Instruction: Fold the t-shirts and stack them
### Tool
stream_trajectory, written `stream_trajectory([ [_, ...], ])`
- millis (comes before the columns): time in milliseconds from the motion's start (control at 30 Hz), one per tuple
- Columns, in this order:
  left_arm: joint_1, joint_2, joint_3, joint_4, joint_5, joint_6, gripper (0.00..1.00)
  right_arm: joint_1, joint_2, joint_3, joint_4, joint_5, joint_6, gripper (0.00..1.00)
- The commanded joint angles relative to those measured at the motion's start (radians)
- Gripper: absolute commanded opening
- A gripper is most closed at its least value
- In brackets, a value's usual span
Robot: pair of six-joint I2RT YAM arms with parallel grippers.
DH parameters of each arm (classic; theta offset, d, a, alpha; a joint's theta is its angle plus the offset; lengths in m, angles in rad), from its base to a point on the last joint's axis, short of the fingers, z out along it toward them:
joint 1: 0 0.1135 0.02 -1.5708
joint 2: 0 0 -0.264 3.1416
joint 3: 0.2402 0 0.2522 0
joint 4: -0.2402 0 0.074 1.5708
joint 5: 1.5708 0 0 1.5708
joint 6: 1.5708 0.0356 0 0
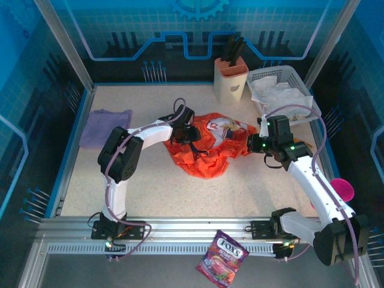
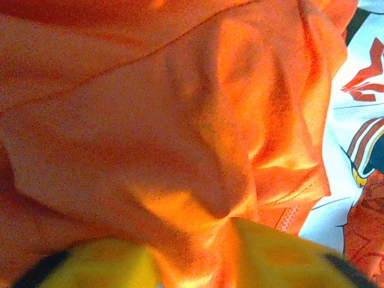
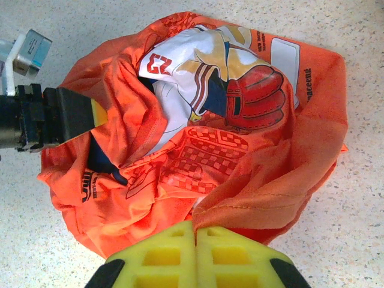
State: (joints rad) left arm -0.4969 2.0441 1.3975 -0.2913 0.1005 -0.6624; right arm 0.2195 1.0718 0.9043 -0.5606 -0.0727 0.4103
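While the purple t-shirt (image 1: 105,127) lies flat by itself at the far left of the table (image 1: 156,192), the orange t-shirt (image 1: 207,153) sits in a crumpled heap in the middle. Its picture side faces up, so it is not folded at all yet. The left claw (image 1: 187,131) is at the heap's left edge. Up close, a bunch of orange cloth lies between its closing yellow pads (image 2: 96,267), so I think it is about to get a pinch of the shirt. The right claw (image 3: 195,231) is at the other edge, shut tight, with the shirt's hem right at its tips. I think it has caught a thin bit of cloth. I think they stand on both sides so they can pull the heap open and flat. A thin pinch could slip.
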Motion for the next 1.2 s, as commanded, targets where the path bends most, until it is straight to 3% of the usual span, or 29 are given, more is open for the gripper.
stream_trajectory([
  [0,-0.007,0.021,0.029,0.011,-0.016,-0.003,0.18,-0.015,-0.010,-0.005,0.000,-0.016,0.002,0.00],
  [133,-0.005,-0.012,0.034,0.001,-0.023,0.005,0.00,-0.016,-0.016,-0.002,-0.011,-0.006,-0.008,0.00],
  [400,0.060,-0.248,0.070,-0.101,0.076,0.049,0.00,-0.034,-0.061,0.018,-0.012,-0.006,-0.057,0.00],
  [567,0.116,-0.463,0.202,-0.278,0.090,0.135,0.00,-0.039,-0.178,0.035,0.091,-0.108,-0.127,0.00],
  [800,0.268,-0.654,0.377,-0.442,0.205,0.151,0.00,-0.039,-0.251,0.164,0.090,-0.018,-0.165,0.00],
  [900,0.295,-0.729,0.446,-0.487,0.193,0.196,0.00,-0.039,-0.315,0.185,0.129,0.005,-0.158,0.00],
  [1033,0.356,-0.755,0.565,-0.541,0.184,0.229,0.00,-0.039,-0.370,0.178,0.206,0.046,-0.138,0.00],
  [1167,0.417,-0.699,0.609,-0.545,0.279,0.187,0.00,-0.039,-0.286,0.225,0.115,-0.013,-0.149,0.00],
])
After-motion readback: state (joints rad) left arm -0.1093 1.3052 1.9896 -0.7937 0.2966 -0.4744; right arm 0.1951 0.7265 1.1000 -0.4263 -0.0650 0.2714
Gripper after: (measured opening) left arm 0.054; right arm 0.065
